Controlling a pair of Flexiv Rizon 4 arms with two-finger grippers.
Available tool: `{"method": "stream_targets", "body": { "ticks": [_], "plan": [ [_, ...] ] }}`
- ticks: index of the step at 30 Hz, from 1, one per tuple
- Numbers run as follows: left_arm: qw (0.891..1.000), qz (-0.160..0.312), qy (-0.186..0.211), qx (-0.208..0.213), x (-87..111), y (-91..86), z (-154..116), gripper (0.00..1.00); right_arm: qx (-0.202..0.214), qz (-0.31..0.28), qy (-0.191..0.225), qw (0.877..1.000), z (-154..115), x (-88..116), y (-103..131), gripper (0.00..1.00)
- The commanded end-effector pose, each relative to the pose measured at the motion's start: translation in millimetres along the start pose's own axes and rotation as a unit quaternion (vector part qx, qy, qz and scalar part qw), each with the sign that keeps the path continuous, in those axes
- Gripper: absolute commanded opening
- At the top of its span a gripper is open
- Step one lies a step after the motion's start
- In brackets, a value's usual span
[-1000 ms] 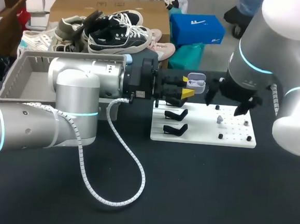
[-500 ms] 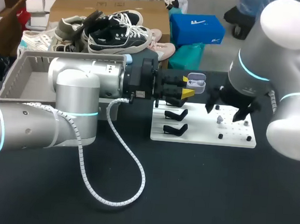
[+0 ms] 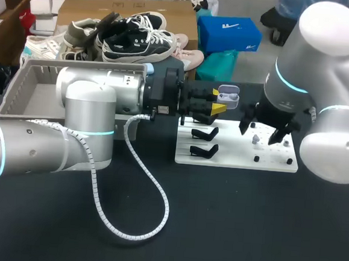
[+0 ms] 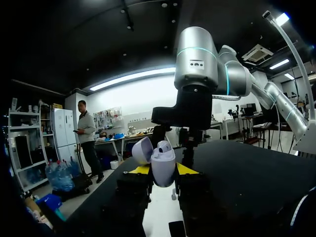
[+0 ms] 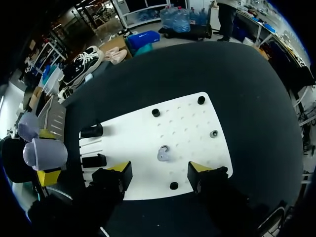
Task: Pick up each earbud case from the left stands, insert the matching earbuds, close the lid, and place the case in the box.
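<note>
Your left hand (image 4: 161, 171) pinches the open earbud case (image 4: 163, 163) over the far left of the white board (image 5: 143, 133). Your right hand (image 5: 160, 174) hovers spread wide above the loose earbud (image 5: 163, 153). It's tiny, likely light and slick, so pinch its sides gently.
</note>
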State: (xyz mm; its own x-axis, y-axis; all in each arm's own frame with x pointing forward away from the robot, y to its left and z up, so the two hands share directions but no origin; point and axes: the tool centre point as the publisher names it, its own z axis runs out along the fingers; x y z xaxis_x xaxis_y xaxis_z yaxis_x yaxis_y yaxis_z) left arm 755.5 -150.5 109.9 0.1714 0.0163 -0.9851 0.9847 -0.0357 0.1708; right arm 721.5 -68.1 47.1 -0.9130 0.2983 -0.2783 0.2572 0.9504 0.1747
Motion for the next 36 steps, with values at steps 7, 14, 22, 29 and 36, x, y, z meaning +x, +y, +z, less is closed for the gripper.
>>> {"method": "stream_targets", "body": {
  "ticks": [7,14,22,29,36],
  "plan": [
    [1.000,0.000,0.000,0.000,0.5,0.0,0,0.00,0.001,0.007,0.007,1.000,10,-3,-2,0.72],
    [1.000,0.000,0.000,0.000,0.5,0.0,0,0.00,0.004,0.016,0.010,1.000,13,-4,2,0.69],
    [1.000,0.000,0.000,0.000,0.5,0.0,0,0.00,0.002,0.022,0.016,1.000,17,-4,3,0.58],
    [1.000,0.000,0.000,0.000,0.5,0.0,0,0.00,0.004,0.028,0.019,0.999,19,-2,0,0.55],
    [1.000,0.000,0.000,0.000,0.5,0.0,0,0.00,0.005,0.031,0.019,0.999,19,-2,-1,0.50]
  ]
}}
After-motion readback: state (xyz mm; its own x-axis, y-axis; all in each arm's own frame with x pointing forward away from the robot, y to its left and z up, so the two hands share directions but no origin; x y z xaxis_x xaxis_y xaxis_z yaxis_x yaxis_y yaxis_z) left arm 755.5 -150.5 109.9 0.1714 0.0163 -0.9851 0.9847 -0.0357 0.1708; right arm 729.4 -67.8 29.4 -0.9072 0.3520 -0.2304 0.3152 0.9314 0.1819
